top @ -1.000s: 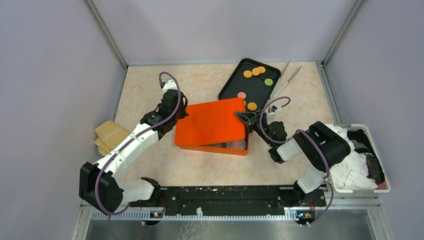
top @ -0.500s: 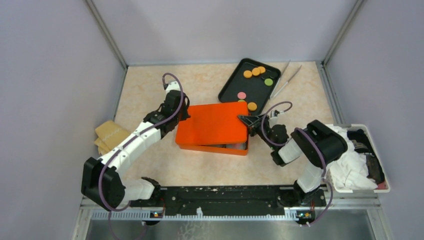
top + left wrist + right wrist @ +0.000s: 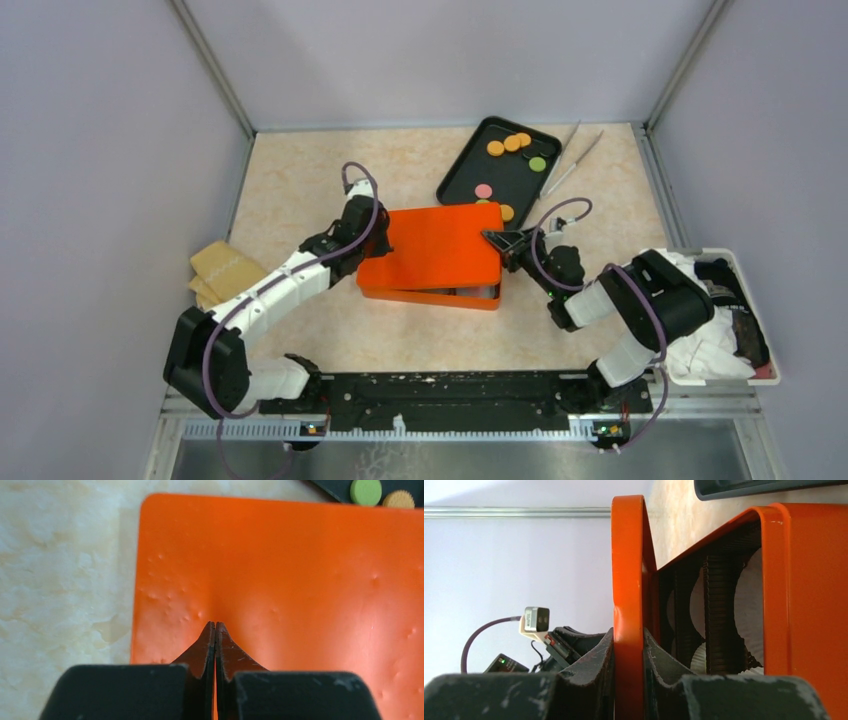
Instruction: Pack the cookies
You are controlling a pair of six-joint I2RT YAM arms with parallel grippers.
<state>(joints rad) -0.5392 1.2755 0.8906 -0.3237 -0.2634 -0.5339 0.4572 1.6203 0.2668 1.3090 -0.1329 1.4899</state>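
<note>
The right gripper (image 3: pixel 497 238) is clamped on the right edge of an orange lid (image 3: pixel 435 245). In the right wrist view its two fingers (image 3: pixel 599 655) pinch the thin rim from both sides. The left gripper (image 3: pixel 372 232) has its jaws pressed fully together and holds nothing. Its tips sit at the lid's top surface near the left edge, and the pictures do not settle whether they bear down on it. The lid lies over an orange box (image 3: pixel 430 293) in the middle of the table (image 3: pixel 300 180). It is raised on the right side, so a gap shows white paper cups (image 3: pixel 749 600) in dark dividers inside the box. A pink cookie can be made out in the box. The other cookies (image 3: pixel 511 144) lie on a black tray (image 3: pixel 465 175) toward the table's back right corner, beyond the lid and apart from both grippers. Three orange ones cluster at the tray's far end, with a green one and a pink one nearer. Another orange one sits at the tray's near end, right by the lid's back right corner. Both arms reach forward from the near edge and bend inward toward the box, the left forearm low and stretched, the right elbow folded out to the right.
</note>
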